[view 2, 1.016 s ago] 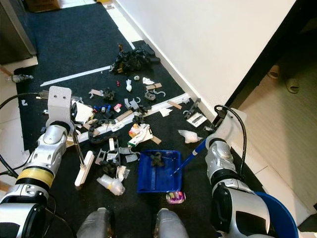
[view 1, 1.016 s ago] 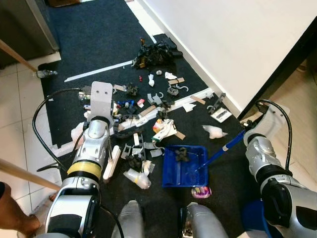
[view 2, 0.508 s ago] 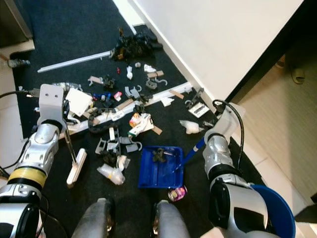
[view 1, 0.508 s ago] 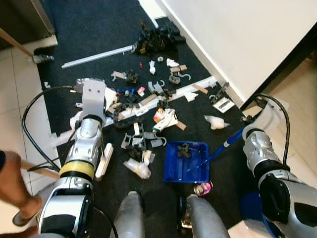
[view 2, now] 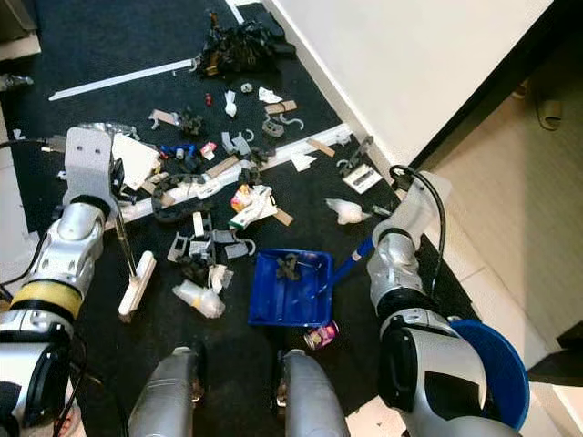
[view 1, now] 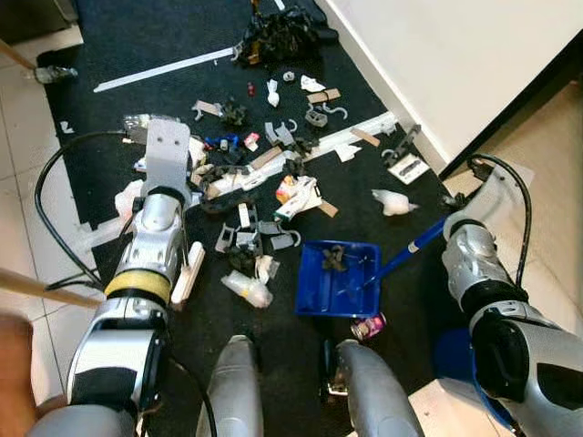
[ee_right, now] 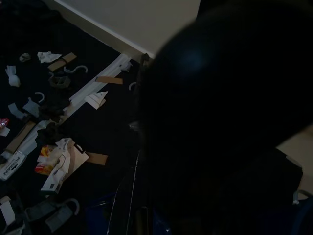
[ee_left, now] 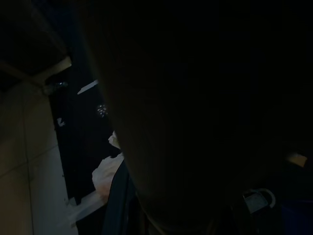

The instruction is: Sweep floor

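Note:
A blue dustpan lies on the dark carpet in front of my feet with a few black scraps in it. Its blue handle rises to my right gripper, which is shut on it under the wrist. A white brush head rests on the carpet at the left. Its thin handle runs up under my left gripper, which is shut on it. Litter of plastic clips, card, paper and white strips spreads ahead of the pan. Both wrist views are very dark.
A white wall and skirting run along the right of the carpet. A blue bucket stands by my right side, a crushed can by the pan. White tiles, a wooden stick and part of a person are at the left.
The whole picture has slid so the litter sits higher: the camera moved. The person's foot at the lower left has shifted. Both arms keep their hold and pose.

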Robot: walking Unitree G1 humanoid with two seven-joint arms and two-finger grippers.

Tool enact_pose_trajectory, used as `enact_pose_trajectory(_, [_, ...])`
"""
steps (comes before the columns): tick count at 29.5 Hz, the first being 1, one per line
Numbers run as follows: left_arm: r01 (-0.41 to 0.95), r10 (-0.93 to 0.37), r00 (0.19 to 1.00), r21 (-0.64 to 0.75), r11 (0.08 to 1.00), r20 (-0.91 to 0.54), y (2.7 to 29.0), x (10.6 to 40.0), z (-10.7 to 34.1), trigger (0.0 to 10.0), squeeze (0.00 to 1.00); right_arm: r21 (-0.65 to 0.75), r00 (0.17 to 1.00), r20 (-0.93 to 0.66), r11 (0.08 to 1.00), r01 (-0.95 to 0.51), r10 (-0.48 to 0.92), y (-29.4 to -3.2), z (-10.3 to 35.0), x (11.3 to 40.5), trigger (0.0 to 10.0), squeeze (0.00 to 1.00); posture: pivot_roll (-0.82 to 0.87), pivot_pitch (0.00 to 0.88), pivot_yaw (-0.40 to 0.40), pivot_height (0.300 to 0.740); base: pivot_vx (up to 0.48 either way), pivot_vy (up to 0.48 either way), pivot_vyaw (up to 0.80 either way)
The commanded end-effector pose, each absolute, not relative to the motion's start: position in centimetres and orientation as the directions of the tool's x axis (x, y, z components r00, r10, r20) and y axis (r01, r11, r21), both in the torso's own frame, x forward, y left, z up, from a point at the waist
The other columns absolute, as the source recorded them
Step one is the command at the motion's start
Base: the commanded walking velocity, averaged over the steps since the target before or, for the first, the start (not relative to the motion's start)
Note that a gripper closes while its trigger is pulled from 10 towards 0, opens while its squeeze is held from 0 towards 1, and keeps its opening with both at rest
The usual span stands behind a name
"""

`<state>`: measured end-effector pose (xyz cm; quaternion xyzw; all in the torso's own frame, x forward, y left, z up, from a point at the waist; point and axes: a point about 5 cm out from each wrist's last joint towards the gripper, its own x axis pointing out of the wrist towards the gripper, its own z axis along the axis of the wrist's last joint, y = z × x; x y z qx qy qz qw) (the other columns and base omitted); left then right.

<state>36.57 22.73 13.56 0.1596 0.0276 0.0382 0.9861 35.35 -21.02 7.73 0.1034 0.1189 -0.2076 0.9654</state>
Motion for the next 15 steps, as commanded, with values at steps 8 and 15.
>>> enact_pose_trajectory(8, [0.045, 0.003, 0.992, 0.373, 0.927, -0.128, 19.7, 37.4, 12.0, 10.0, 0.00, 0.100, 0.855, -0.369, 0.899, 0.426, -0.364, -20.1, 4.8, 33.6, 10.0, 0.00, 0.08, 0.351, -0.066, 0.740, 0.000, 0.000, 0.00])
enact_pose_trajectory(15, [0.168, -0.114, 0.979, 0.357, 0.919, -0.167, 14.3, 37.8, 11.2, 10.0, 0.00, 0.094, 0.869, -0.347, 0.909, 0.407, -0.353, -19.6, 4.5, 33.3, 10.0, 0.00, 0.05, 0.365, -0.033, 0.740, 0.000, 0.000, 0.00])
